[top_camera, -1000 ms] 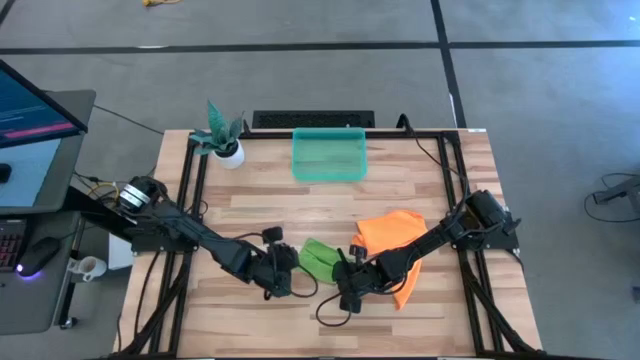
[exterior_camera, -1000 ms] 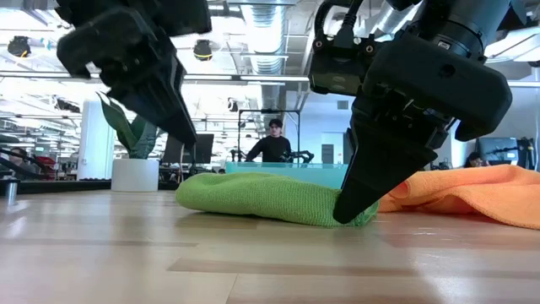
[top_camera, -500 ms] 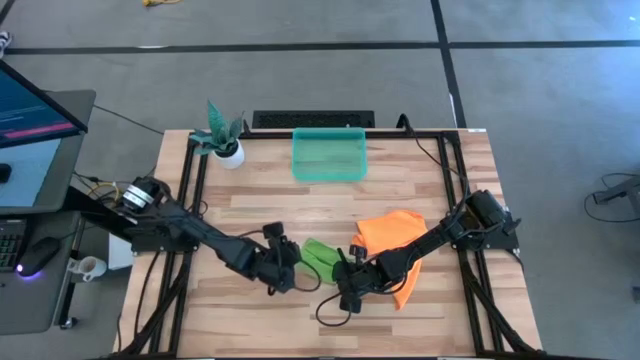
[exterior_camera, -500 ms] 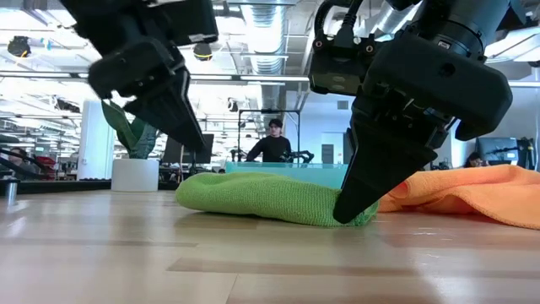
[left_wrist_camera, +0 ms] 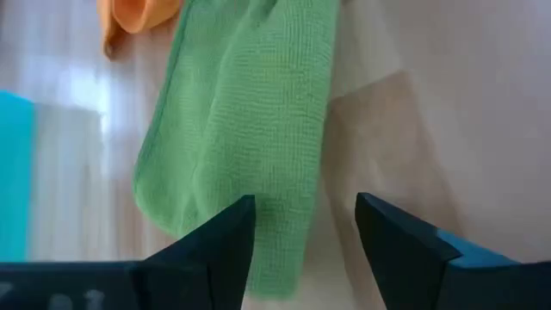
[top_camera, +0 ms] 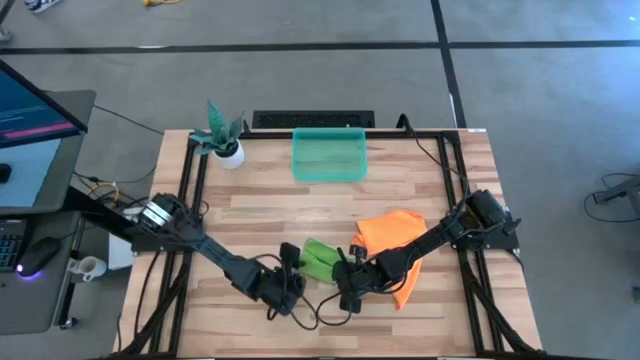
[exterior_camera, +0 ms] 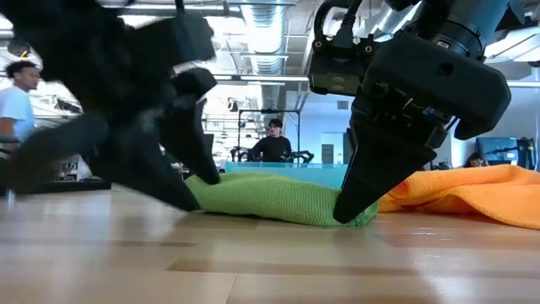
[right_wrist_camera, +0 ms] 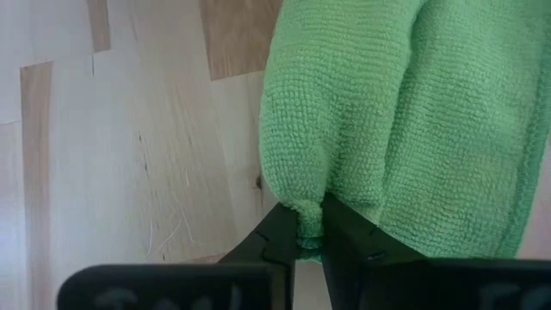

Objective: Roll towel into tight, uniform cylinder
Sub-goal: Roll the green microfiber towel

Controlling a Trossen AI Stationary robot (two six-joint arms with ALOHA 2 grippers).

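Wooden table (top_camera: pixel 250 205) fills centre of high view; no readable brands or labels anywhere. Green towel (top_camera: pixel 320 259) lies bunched at lower centre, close to orange cloth (top_camera: pixel 392 235) to its right. Right gripper (right_wrist_camera: pixel 310 231) is pinched on the towel's edge; left gripper (left_wrist_camera: pixel 306 226) stands spread, holding nothing, at the towel's lower-left.

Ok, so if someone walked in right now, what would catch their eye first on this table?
Probably the green towel bunched near the front middle of the table, with both dark arms converging on it. The right gripper pinches one edge of it, while the left gripper stands open at its other end. Just behind lies a crumpled orange towel, with a teal tray at the back edge.
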